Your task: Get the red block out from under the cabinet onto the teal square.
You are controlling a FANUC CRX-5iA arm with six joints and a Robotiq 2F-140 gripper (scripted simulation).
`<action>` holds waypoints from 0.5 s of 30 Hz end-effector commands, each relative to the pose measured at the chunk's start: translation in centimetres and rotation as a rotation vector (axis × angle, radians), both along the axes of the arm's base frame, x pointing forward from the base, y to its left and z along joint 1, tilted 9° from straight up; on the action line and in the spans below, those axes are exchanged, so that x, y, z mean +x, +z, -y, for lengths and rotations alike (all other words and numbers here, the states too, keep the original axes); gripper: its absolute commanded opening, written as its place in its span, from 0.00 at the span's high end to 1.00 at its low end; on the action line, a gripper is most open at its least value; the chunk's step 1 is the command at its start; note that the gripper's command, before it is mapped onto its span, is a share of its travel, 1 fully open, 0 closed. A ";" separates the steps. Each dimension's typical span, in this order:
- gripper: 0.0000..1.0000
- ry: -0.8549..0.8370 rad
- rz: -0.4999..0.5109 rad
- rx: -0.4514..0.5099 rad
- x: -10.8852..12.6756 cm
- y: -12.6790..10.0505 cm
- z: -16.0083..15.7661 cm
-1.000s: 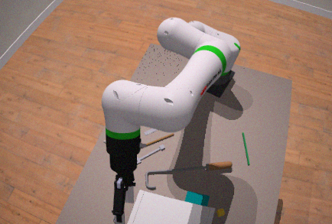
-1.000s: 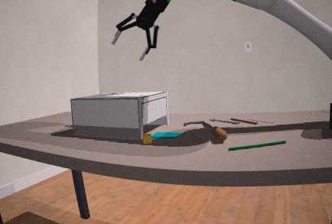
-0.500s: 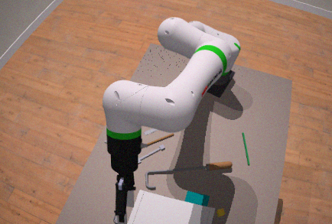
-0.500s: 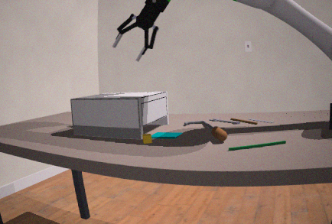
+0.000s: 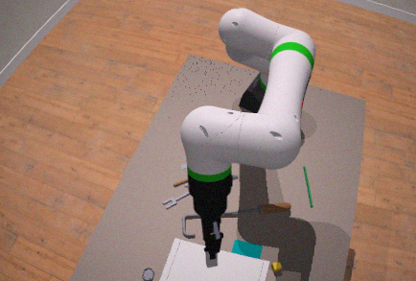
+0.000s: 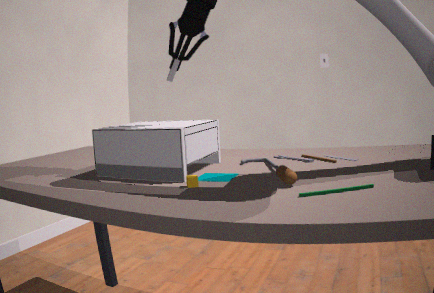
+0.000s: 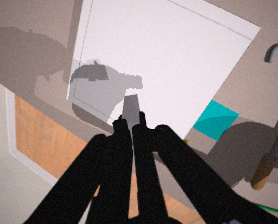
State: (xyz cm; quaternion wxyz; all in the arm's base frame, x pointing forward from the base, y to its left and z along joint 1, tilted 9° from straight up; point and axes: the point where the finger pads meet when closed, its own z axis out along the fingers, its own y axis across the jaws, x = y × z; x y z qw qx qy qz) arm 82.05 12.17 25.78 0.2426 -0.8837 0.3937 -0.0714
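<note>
My gripper [image 5: 211, 261] [image 6: 171, 76] [image 7: 132, 105] is shut with nothing between the fingers. It hangs high above the top of the white cabinet [image 5: 182, 259] [image 6: 140, 147] [image 7: 165, 55], near its front part. The teal square [image 5: 246, 248] [image 6: 218, 177] [image 7: 215, 120] lies on the table right beside the cabinet. The red block is hidden in every view.
A small yellow block [image 5: 276, 267] [image 6: 192, 181] sits at the cabinet's corner next to the teal square. A hooked tool with a wooden handle [image 5: 275, 207] [image 6: 286, 174], a green rod [image 5: 308, 187] [image 6: 336, 190], a wrench [image 5: 174, 199] and a small grey round thing [image 5: 148, 274] lie on the table [image 5: 331, 149].
</note>
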 end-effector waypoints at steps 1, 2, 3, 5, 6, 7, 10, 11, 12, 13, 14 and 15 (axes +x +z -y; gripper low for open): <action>1.00 0.147 0.018 -0.071 -5.4 -0.6 -3.3; 1.00 0.147 0.018 -0.071 -5.4 -0.6 -3.3; 1.00 0.147 0.018 -0.071 -5.4 -0.6 -3.3; 1.00 0.232 0.014 -0.109 -8.4 -1.1 -4.7; 1.00 0.232 0.014 -0.109 -8.4 -1.1 -4.7; 1.00 0.320 0.009 -0.145 -11.6 -1.7 -5.9; 1.00 0.408 0.005 -0.181 -14.8 -2.3 -6.9; 1.00 0.408 0.005 -0.181 -14.8 -2.3 -6.9; 1.00 0.408 0.005 -0.181 -14.8 -2.3 -6.9; 1.00 0.495 0.002 -0.214 -18.0 -3.0 -7.6; 1.00 0.495 0.002 -0.214 -18.0 -3.0 -7.6; 1.00 0.495 0.002 -0.214 -18.0 -3.0 -7.6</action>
